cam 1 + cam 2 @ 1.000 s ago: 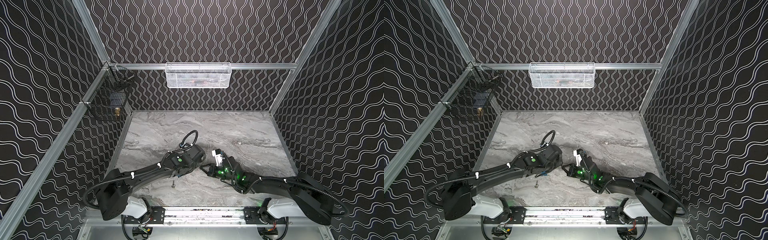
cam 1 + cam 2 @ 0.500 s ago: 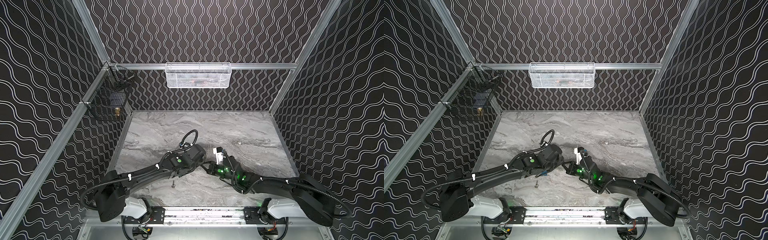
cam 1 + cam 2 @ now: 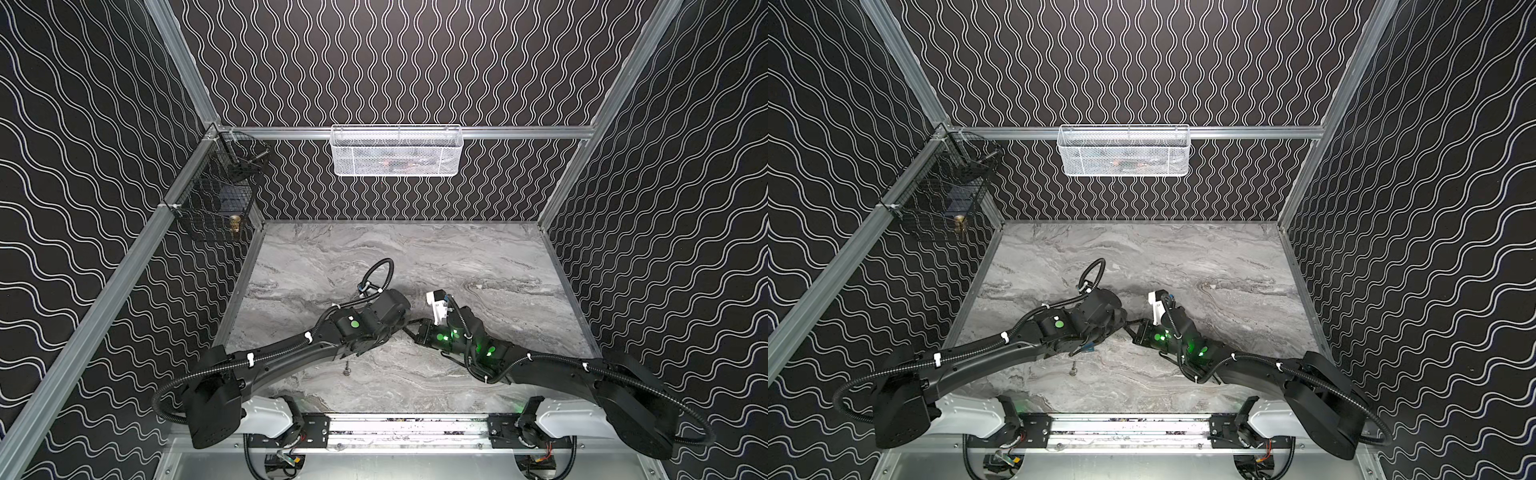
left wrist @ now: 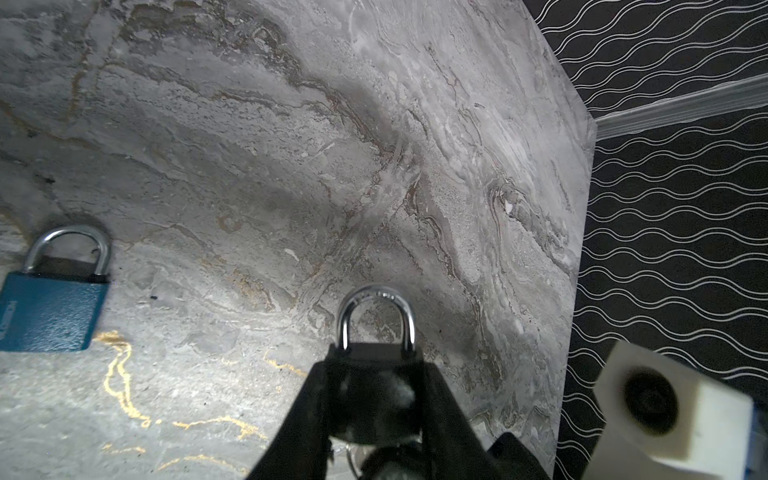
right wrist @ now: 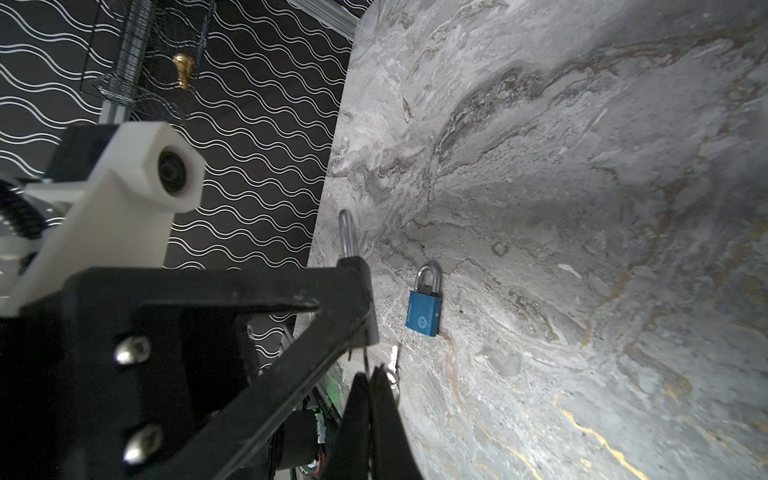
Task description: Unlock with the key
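Left wrist view: the black padlock point(image 4: 374, 392) sits between the two fingers of the left claw point(image 4: 372, 363). The claw is clamped on the lock's dark body, one finger on each side. The lock's shiny silver loop point(image 4: 376, 316) sticks out past the fingertips and is closed. The lock is held well above the gray stone table point(image 4: 291, 145).

In the right wrist view, the right claw point(image 5: 370, 380) is pressed together with no gap between its tips. It sits right beside the left claw. A small silver key ring point(image 5: 392, 376) shows just beside its tips. I cannot tell if the claw is pinching a key.

A blue padlock point(image 5: 424, 311) lies flat on the table near both claws, with its loop closed. Nothing is touching it.

In both top views the two arms reach in from the front and meet near the middle of the table. A small metal thing point(image 3: 346, 371) lies on the table in front of the left arm. A white basket point(image 3: 397, 151) hangs on the back wall. A black wire basket point(image 3: 216, 199) hangs on the left wall.
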Robot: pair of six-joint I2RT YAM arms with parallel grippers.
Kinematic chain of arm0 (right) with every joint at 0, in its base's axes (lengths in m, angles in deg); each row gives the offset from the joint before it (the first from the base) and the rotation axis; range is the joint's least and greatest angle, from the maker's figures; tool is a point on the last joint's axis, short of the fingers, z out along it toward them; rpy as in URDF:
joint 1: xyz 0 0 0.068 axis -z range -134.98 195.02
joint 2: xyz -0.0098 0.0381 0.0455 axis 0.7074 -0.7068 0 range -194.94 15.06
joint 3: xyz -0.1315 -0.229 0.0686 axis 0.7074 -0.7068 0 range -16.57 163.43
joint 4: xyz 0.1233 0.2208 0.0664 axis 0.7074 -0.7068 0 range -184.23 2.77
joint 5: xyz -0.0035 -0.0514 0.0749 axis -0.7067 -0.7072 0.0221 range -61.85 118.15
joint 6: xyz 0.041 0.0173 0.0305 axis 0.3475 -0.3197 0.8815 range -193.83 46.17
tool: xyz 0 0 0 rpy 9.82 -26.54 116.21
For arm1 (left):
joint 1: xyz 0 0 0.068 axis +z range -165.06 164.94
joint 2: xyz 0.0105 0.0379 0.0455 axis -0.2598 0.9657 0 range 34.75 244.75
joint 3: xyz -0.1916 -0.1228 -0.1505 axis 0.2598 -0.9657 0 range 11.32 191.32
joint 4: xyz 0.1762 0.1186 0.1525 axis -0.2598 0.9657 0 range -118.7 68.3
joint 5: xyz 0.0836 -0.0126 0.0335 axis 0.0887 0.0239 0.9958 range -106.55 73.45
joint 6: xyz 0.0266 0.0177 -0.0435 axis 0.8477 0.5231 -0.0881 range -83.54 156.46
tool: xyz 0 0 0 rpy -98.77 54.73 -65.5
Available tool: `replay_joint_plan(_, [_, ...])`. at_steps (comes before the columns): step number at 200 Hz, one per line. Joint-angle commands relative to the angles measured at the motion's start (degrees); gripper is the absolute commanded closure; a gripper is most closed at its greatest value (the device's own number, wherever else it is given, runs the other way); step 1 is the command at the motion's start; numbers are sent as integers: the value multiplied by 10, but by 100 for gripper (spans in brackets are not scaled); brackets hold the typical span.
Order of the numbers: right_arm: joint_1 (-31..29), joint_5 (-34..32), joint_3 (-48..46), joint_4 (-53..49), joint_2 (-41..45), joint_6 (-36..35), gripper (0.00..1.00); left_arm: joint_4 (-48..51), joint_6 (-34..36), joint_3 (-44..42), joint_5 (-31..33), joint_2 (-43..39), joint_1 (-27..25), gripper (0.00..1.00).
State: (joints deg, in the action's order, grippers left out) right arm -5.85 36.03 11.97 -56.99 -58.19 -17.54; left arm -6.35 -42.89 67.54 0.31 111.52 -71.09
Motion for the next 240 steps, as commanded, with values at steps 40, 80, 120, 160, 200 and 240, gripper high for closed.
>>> replay_joint_plan(40, [0,-26,-10,-9,27,-39,85,-19,5,15,-16,-6,5,100])
replay_joint_plan(80, [-4,-2,-24,-21,55,-66,72,-14,5,15,35,-14,7,100])
replay_joint_plan(120, [-3,-4,-15,-32,72,-33,70,-15,9,19,45,-17,7,100])
replay_joint_plan(160, [-3,-26,11,-29,64,-4,71,-15,10,21,45,-18,7,100])
replay_joint_plan(200, [-3,-33,20,-31,50,3,76,-17,14,25,43,-15,7,100])
replay_joint_plan(240, [-3,-35,22,-27,42,1,82,-24,15,24,38,-14,7,100])
